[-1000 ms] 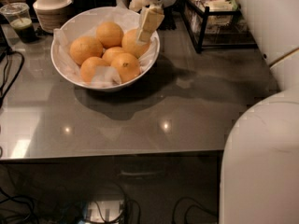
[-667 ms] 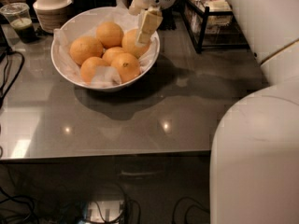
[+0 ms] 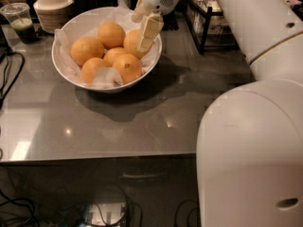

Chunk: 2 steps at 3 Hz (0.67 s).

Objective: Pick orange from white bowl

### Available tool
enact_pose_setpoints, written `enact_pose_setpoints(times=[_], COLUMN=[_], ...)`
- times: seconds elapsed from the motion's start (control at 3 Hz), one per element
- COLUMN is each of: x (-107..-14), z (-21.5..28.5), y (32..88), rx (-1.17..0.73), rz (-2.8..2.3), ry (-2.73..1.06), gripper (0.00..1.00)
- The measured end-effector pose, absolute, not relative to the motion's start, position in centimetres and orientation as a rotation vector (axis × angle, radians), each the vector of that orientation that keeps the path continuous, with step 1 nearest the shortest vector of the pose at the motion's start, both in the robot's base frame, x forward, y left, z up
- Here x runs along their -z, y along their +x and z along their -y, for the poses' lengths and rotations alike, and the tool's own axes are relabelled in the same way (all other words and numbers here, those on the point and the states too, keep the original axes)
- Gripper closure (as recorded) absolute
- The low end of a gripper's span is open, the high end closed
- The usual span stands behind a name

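Note:
The white bowl point(image 3: 71, 74), wide and lined with crinkled white paper, stands on the grey table at the back left and holds several oranges. My gripper point(image 3: 143, 31) reaches down into the bowl's right side from above. It is open, and its cream fingers point(image 3: 149, 30) stand apart at the rightmost orange point(image 3: 131, 42), the long one lying in front of it. I cannot tell whether they touch the orange. The other oranges point(image 3: 87, 50) lie to the left, untouched.
A stack of beige ribbed bowls point(image 3: 51, 11) and a plastic cup with a green drink point(image 3: 20, 23) stand behind the bowl at left. A black wire rack point(image 3: 208, 25) is at the back right. Cables point(image 3: 9, 72) trail at the left edge. My white arm point(image 3: 251, 150) fills the right side.
The gripper stays at the right side of the bowl, almost unmoved. The big white arm segment at the lower right has swung further left into view.

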<state>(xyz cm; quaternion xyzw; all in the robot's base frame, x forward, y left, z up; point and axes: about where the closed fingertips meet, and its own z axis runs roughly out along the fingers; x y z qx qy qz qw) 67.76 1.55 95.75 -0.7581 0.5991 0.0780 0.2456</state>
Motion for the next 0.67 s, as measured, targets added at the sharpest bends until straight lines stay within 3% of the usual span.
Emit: enact_pose_setpoints(times=[0.67], x=[-93.97], z=[-1.45], y=[69.05], rx=[-0.224], rz=[-1.662], ry=[-2.076], gripper=[0.34])
